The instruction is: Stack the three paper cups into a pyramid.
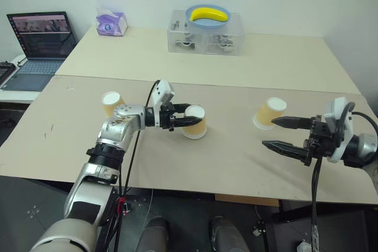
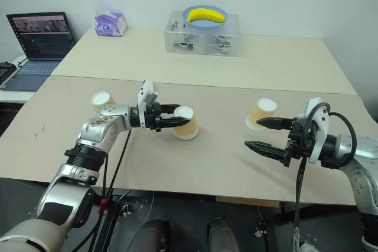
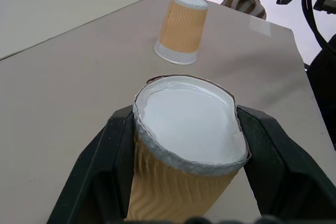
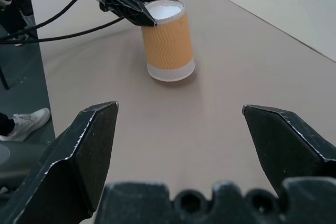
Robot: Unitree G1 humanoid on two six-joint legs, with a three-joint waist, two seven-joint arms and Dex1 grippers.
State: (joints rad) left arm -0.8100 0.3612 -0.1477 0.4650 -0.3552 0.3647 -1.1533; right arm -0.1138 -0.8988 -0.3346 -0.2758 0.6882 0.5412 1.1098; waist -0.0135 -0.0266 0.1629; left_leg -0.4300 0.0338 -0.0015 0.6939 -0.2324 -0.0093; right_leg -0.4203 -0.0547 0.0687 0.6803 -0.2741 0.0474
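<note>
Left gripper [image 1: 184, 121]: closed on the middle cup [image 1: 194, 122], one black finger on each side of its upper part; in the left wrist view the cup's white base is squeezed slightly out of round between the fingers [image 3: 100, 166].
Middle cup: upside down, white base up, tilted a little, its rim at the table [image 1: 236, 163]; whether the rim rests fully on the surface cannot be told.
Right gripper [image 1: 286, 133]: jaws spread wide, holding nothing, hovering over the table near its front edge, pointing toward the middle cup.
Right cup [image 1: 270, 113]: upside down on the table, just beside the upper finger of the right gripper, not gripped.
Left cup [image 1: 111, 103]: stands on the table behind the left forearm, well apart from the other two.
Pyramid: not built; all three cups stand apart in a rough row across the table.
Far table: a clear box [image 1: 205, 36] with a banana [image 1: 209, 13] in a blue bowl on top, a tissue box [image 1: 111, 23], a laptop [image 1: 39, 45] on the left.
</note>
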